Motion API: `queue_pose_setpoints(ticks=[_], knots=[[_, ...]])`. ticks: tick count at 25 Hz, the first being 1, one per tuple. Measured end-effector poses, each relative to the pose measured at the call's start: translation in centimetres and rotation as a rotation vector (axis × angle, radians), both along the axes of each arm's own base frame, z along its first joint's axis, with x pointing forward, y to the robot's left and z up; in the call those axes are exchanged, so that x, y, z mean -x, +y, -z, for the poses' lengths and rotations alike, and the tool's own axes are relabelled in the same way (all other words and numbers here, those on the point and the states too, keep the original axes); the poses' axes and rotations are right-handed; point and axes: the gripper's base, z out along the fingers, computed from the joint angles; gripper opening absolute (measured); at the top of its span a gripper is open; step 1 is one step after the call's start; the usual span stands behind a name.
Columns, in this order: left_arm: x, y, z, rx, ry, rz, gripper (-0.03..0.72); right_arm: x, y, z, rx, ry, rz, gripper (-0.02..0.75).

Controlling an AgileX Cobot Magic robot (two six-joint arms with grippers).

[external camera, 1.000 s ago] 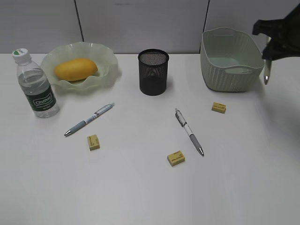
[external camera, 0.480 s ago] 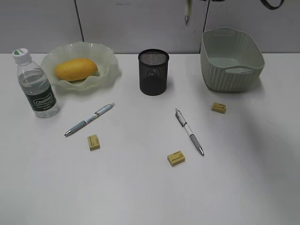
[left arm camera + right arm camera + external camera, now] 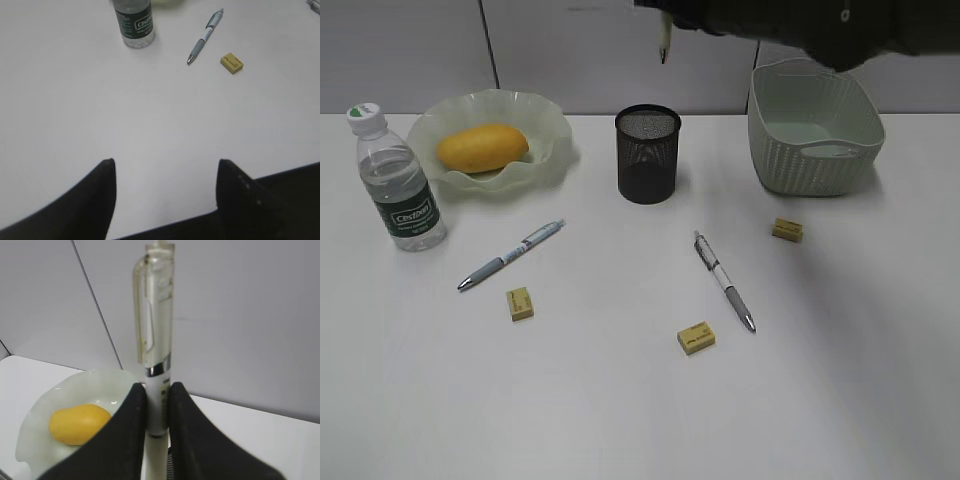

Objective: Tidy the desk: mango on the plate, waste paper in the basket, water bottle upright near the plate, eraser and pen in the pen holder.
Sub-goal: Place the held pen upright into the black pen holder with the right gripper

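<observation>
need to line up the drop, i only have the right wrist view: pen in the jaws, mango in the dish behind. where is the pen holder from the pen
Observer: In the exterior view the held pen hangs tip down above the black mesh pen holder, high above its rim and a little to its right.
Operator: anything in the cup already
Observer: Cannot tell; the mesh is too dark to see inside.
Operator: what's left on the desk
Observer: Two more pens, one left of the cup and one right of it, plus three yellow erasers.
Operator: left arm in the way
Observer: No. The left gripper is open over bare desk, near the upright water bottle.
</observation>
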Motion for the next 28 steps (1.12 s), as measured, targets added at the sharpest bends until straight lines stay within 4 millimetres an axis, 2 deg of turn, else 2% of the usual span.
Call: queue_pose_setpoints(ticks=[6, 12, 22, 25, 28], knots=[[0.0, 0.0, 0.0, 0.0, 0.0, 0.0, 0.471, -1.8, 1.0, 4.2, 0.018, 0.027, -0.001, 0.118], [0.0, 0.0, 0.0, 0.0, 0.0, 0.0, 0.47, -3.7, 2.1, 7.6, 0.049, 0.046, -0.012, 0.118], [0.0, 0.0, 0.0, 0.0, 0.0, 0.0, 0.469, -4.2, 2.4, 12.1, 0.115, 0.16, -0.014, 0.134], [0.0, 0.0, 0.0, 0.0, 0.0, 0.0, 0.469, -4.2, 2.4, 12.9, 0.128, 0.182, -0.014, 0.197], [0.0, 0.0, 0.0, 0.0, 0.0, 0.0, 0.469, -4.3, 2.5, 12.8, 0.127, 0.179, -0.014, 0.363]])
